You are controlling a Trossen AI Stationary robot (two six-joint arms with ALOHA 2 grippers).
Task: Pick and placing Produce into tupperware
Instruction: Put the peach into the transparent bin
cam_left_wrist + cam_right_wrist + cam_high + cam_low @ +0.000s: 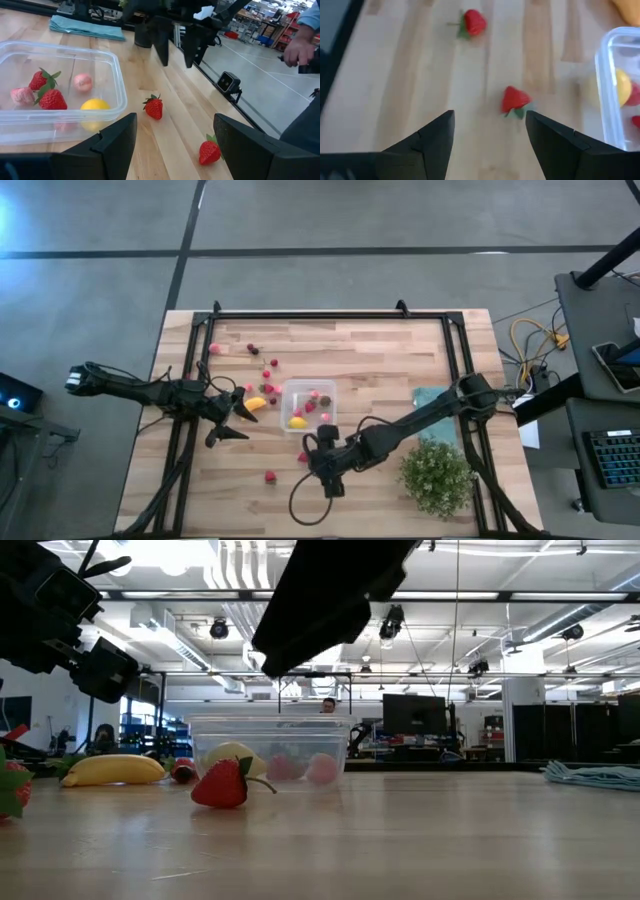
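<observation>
Your right gripper (318,467) has its jaws apart and holds nothing. It hangs over the front part of the table (380,360), just in front of the clear box (308,406). In the right wrist view you see the wood between its two dark fingers (432,140), and one strawberry (514,99) lies a little ahead of them, clear of the box wall. A second strawberry (473,22) lies farther out on the bare wood, well apart from the first.

Your left gripper (237,416) also has its jaws apart and empty. It is at the left side of the box, near the small banana (256,404). From its wrist camera you look between its fingers (115,142) toward the box and the other arm.

The box stands near the middle of the table, upright and without lid. Inside it you can see a yellow lemon (95,105), two strawberries (52,99) and three pale pink pieces (82,81). More berries (268,370) are scattered on the table behind and to the left of the box, not touching it.

On the right side of the table lies a folded teal cloth (432,398), and a green bushy plant (436,476) stands at the front right corner. In the left wrist view, a person's hand (299,47) shows beyond the table edge.
</observation>
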